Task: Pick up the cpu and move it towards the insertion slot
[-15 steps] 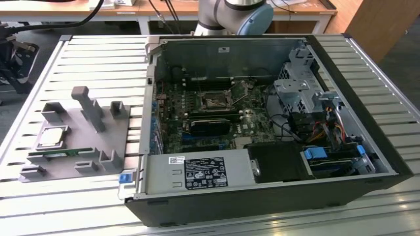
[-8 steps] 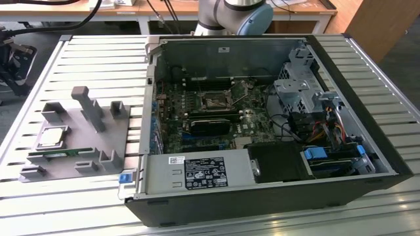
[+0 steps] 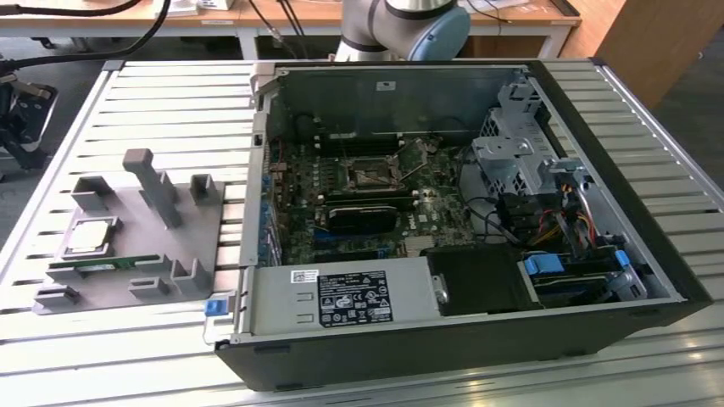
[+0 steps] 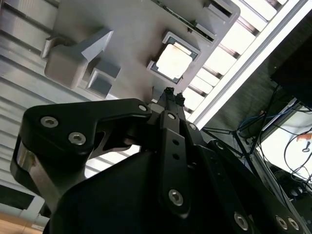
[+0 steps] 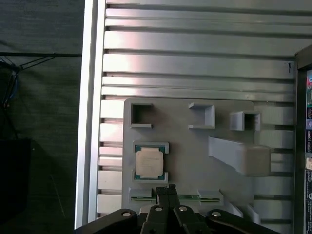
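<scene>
The cpu (image 3: 91,236) is seated in a square recess of the grey tray (image 5: 195,161), where raised corners keep it from sliding. It has not yet been gripped. In the first wrist view the gripper (image 5: 166,189) is held over the tray, just beside the cpu's recess. Its fingers appear pressed together with nothing between them, though the tips are partly hidden. The insertion slot (image 3: 370,175) lies well apart from the tray, facing upward inside the open computer case (image 3: 453,348).
</scene>
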You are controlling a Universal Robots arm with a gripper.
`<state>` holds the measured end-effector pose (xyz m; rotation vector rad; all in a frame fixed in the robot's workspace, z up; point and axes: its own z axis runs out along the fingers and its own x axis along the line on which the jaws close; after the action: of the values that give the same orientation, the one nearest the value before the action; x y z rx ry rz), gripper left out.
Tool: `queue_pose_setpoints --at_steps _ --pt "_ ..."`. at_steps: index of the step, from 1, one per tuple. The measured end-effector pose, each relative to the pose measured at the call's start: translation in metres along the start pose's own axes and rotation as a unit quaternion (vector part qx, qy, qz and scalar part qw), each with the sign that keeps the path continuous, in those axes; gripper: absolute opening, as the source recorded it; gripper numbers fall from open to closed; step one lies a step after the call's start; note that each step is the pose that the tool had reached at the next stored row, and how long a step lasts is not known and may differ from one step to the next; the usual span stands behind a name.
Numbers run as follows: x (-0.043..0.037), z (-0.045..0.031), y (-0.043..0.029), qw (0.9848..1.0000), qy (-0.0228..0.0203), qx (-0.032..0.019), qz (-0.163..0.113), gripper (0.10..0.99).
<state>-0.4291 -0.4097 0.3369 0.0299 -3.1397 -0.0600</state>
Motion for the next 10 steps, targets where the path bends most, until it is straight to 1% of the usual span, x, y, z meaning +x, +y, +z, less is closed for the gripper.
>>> queue_pose_setpoints --at_steps 6,10 --pt "0.0043 0.0043 -0.0001 1.0000 0.0000 0.0001 0.000 0.106" --pt "0.0047 0.0060 -0.0001 1.0000 0.0002 0.0014 0.000 0.106"
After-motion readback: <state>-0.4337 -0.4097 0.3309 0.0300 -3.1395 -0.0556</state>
